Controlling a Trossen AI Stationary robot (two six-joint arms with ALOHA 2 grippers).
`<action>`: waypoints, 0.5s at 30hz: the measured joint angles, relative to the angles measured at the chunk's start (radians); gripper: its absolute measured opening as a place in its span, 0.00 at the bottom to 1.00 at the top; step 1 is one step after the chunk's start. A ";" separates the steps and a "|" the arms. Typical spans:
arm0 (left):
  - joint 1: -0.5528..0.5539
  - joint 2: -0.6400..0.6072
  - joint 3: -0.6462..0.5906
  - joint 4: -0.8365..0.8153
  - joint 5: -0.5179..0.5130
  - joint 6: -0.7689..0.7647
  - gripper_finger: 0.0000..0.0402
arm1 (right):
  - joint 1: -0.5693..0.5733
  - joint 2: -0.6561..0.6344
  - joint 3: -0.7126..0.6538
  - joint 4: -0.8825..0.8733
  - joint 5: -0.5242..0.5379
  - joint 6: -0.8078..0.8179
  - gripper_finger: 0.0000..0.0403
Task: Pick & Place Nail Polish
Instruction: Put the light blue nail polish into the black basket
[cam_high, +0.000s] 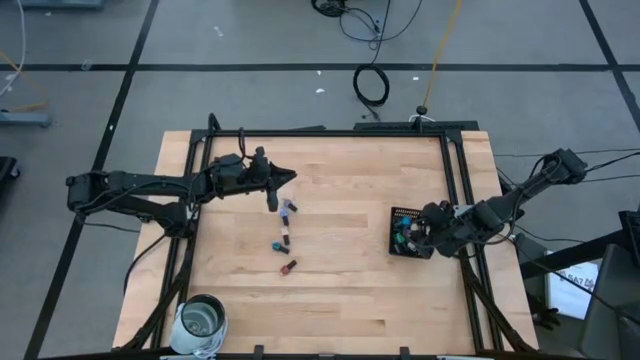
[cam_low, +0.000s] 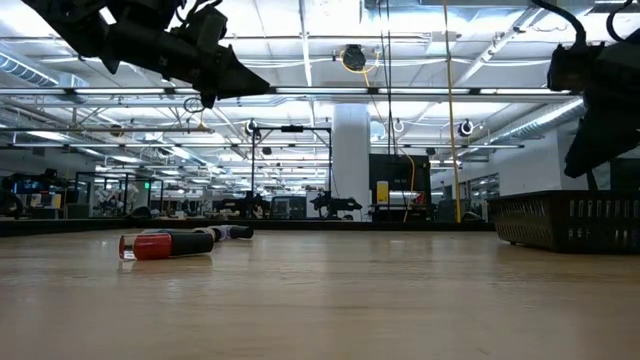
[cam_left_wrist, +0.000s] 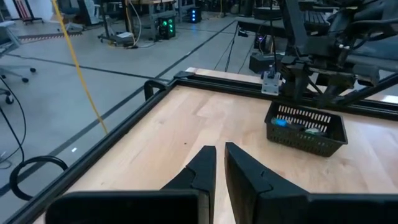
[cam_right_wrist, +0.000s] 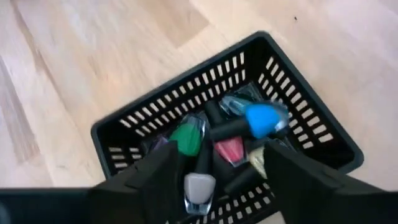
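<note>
Nail polish bottles lie in two groups: several already fill the black tray (cam_right_wrist: 155, 124) near the bench's right edge, among them a grey bottle (cam_right_wrist: 199, 186), a green one (cam_right_wrist: 188, 137) and a blue one (cam_right_wrist: 264, 118), while five remain loose on the wooden bench (cam_high: 340, 290) in a short line at centre-left: two purple bottles, a whitish-pink bottle, a teal bottle (cam_high: 282, 242) and a red bottle (cam_high: 289, 267), all lying on their sides. Left claw (cam_high: 283, 178) hangs above the bench just behind the purple bottles, its fingers pressed nearly together with only a thin gap and holding nothing. Right claw (cam_right_wrist: 214, 171) hovers over the tray, fingers spread wide and empty, directly above the grey bottle. Likely hazards: the loose bottles are round and lying flat, so a pinch that lands off-centre could roll one away or knock it into its neighbour; the left claw must also spread before descending, or its tips would strike a bottle. Open room is generous: bare wood separates the loose bottles from the tray, and the black frame rails (cam_high: 455, 190) sit well apart from both groups. A glass jar (cam_high: 202, 320) stands at the near-left corner, clear of the path.
</note>
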 joint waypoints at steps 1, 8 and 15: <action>0.000 0.000 0.000 0.000 0.000 -0.004 0.08 | -0.003 0.000 0.000 0.012 0.021 -0.006 0.59; 0.000 0.000 0.000 0.001 0.000 -0.005 0.08 | -0.003 0.001 -0.007 0.315 0.426 -0.305 0.64; 0.000 0.000 0.000 0.001 -0.002 0.000 0.08 | -0.090 0.000 -0.123 1.034 0.533 -0.956 0.62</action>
